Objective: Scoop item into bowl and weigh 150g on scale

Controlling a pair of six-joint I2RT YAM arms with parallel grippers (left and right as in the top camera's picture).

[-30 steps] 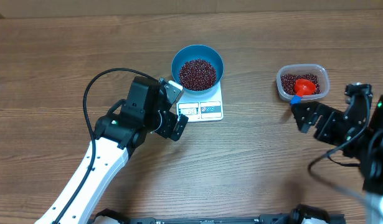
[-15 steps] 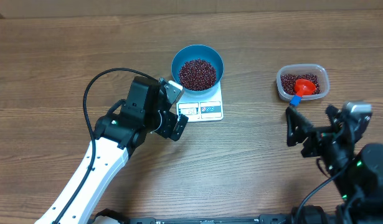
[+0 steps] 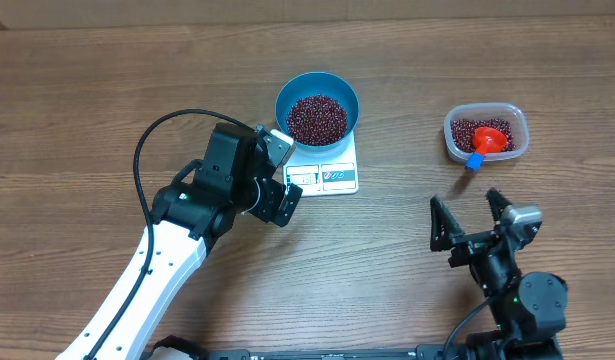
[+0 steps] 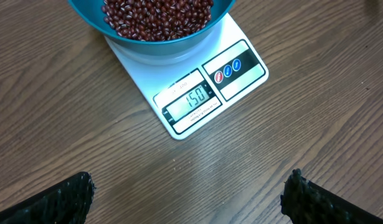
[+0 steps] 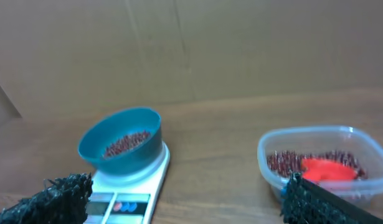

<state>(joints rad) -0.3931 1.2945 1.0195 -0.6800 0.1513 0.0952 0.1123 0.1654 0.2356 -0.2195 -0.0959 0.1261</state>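
The blue bowl (image 3: 317,107) stands on the white scale (image 3: 332,176) and holds a heap of dark red-brown beans (image 3: 317,119). In the left wrist view the scale's display (image 4: 194,101) reads 150, below the bowl (image 4: 160,46). My left gripper (image 3: 285,175) hovers open at the scale's left front corner with nothing between its fingers (image 4: 73,196). Over the middle of the table's right side, my right gripper (image 3: 469,212) is open and empty. It looks across at the bowl (image 5: 119,152) and the scale (image 5: 151,180).
A clear plastic tub (image 3: 486,132) at the right holds more beans and an orange-red scoop (image 3: 490,138) with a blue handle end (image 3: 474,160). In the right wrist view the tub (image 5: 322,140) sits just beyond the right finger. A cardboard wall rises behind the table.
My right arm has drawn back from beside the tub toward the front edge, its gripper still open. The left arm, bowl and scale have not moved.
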